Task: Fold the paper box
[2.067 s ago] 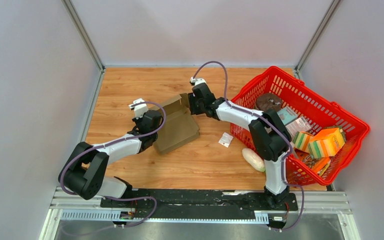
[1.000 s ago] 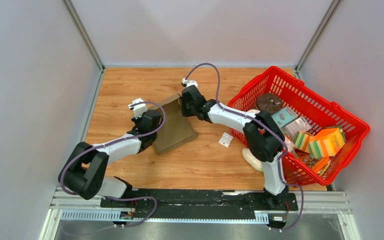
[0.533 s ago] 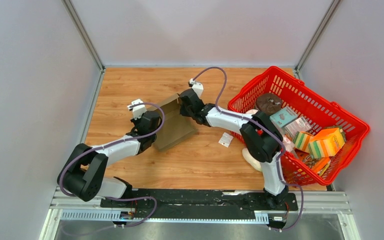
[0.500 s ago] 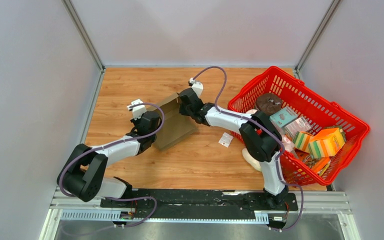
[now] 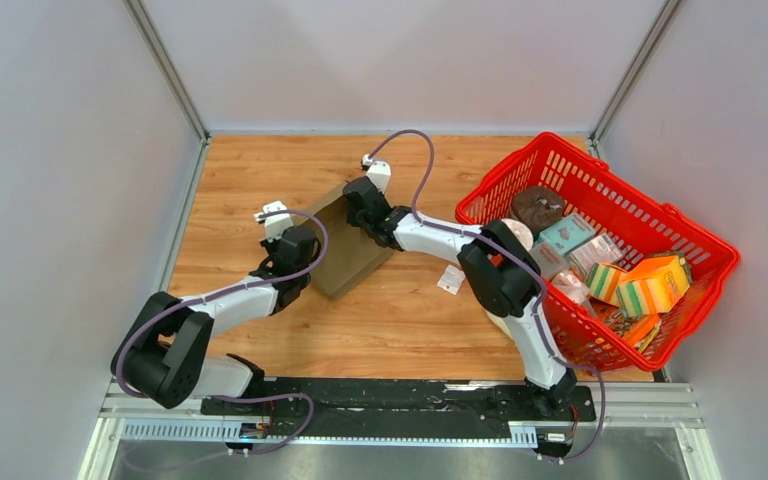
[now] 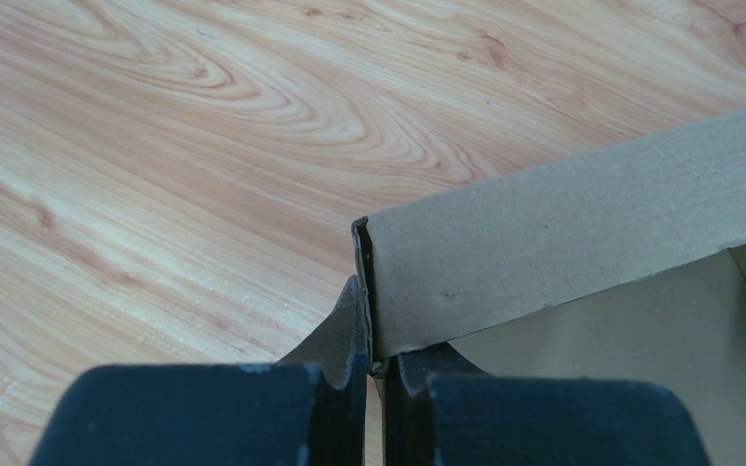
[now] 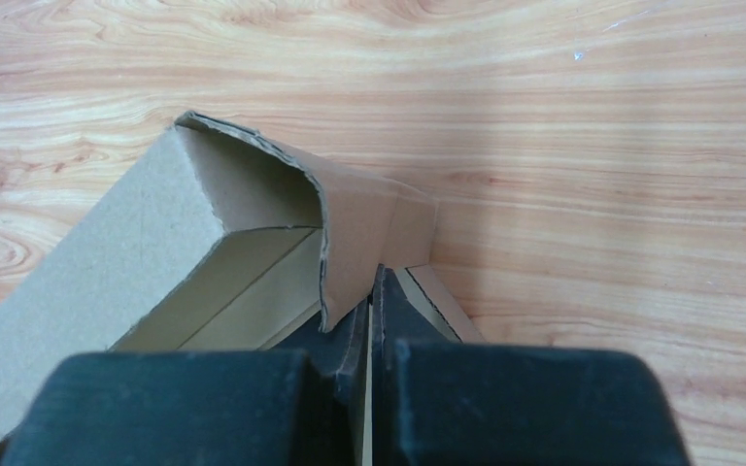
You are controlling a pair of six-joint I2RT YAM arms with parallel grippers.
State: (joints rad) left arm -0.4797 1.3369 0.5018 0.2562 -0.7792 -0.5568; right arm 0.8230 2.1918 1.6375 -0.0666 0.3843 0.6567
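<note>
The brown paper box (image 5: 352, 256) lies partly folded on the wooden table, left of centre, with its walls standing up. My left gripper (image 5: 310, 262) is at the box's left side. In the left wrist view it (image 6: 374, 364) is shut on the corner edge of an upright wall of the paper box (image 6: 563, 243). My right gripper (image 5: 354, 207) is at the box's far end. In the right wrist view it (image 7: 374, 296) is shut on a curled end flap (image 7: 364, 233) that bends over the open interior.
A red plastic basket (image 5: 600, 160) holding several packets and sponges stands at the right. A small white packet (image 5: 451, 279) lies on the wood between box and basket. A white oblong object (image 5: 501, 322) lies by the right arm's lower link. Grey walls enclose the table.
My right gripper has moved left with the end flap, folding it over the box. The box looks narrower and more upright. My left gripper has kept its hold and barely shifted.
</note>
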